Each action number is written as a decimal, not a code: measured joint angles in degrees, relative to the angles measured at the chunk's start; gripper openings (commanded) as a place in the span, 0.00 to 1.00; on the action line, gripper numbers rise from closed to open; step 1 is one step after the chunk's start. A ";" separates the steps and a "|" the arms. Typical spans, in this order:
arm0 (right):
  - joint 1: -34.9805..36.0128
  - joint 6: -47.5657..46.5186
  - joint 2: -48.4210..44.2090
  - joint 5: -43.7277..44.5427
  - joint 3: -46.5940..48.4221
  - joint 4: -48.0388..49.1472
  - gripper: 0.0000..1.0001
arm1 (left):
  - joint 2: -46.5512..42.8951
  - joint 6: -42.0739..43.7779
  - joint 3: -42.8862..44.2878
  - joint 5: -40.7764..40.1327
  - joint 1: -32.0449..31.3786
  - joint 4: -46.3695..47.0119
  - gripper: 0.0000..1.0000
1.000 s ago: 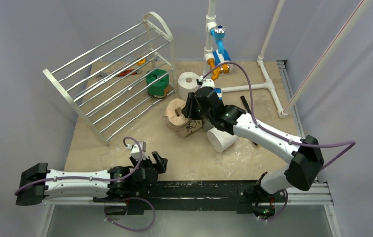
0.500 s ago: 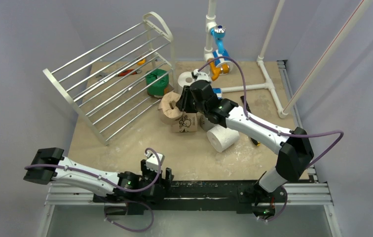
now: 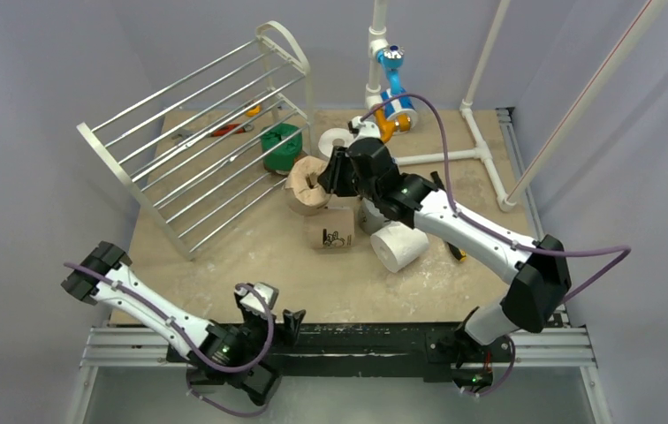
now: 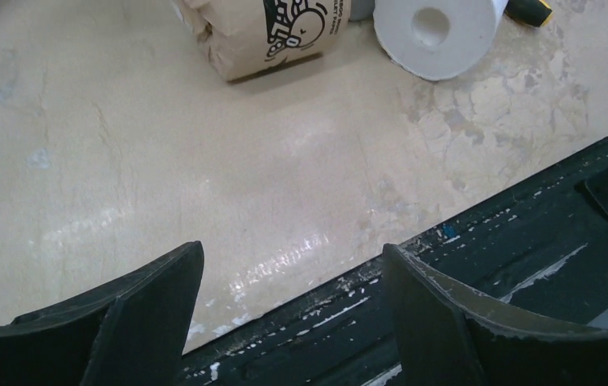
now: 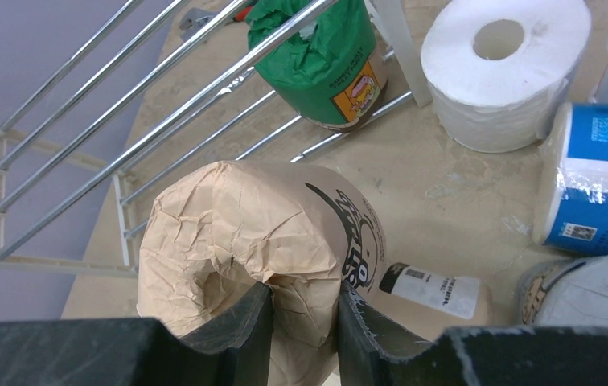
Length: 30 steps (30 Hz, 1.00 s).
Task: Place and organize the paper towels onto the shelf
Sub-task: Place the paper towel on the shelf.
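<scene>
Right end effector [image 5: 299,301] nearly closed, pinching wall of tan roll [image 5: 236,225], one finger inside core. Roll near shelf [image 3: 127,184], beside lower rods, apparently off worktop [image 4: 204,161]. Approach level, seat roll across two rods before release. Left end effector [image 4: 291,249] wide open, empty.

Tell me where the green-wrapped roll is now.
Top view: the green-wrapped roll stands back centre, by the foot of the shelf, just left of the white roll.

paper towels [image 3: 398,246] — seven, shelf [image 3: 132,187] — one
</scene>
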 measured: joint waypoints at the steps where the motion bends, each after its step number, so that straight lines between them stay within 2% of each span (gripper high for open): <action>1: 0.09 -0.02 0.66 -0.24 0.59 0.00 0.25 | 1.62 -4.26 1.46 -1.09 -1.01 -4.48 0.81; 3: 0.17 -0.02 2.45 -1.11 1.95 0.09 0.25 | 5.95 -10.75 3.54 -2.97 -3.04 -13.40 0.81; 6: 0.31 0.31 5.70 -2.19 3.37 0.76 0.24 | 15.04 -16.39 4.31 -5.38 -5.79 -21.70 0.84; 11: 0.46 1.18 10.88 -3.69 5.70 1.27 0.24 | 26.53 -19.91 4.33 -7.93 -7.19 -26.25 0.85; 25: 0.46 3.34 23.82 -8.55 14.56 2.29 0.24 | 23.23 -21.84 2.58 -6.95 -8.00 -29.46 0.84; 30: 0.48 3.30 24.39 -8.70 15.26 2.27 0.24 | 13.51 -21.86 2.56 -6.56 -5.53 -29.44 0.83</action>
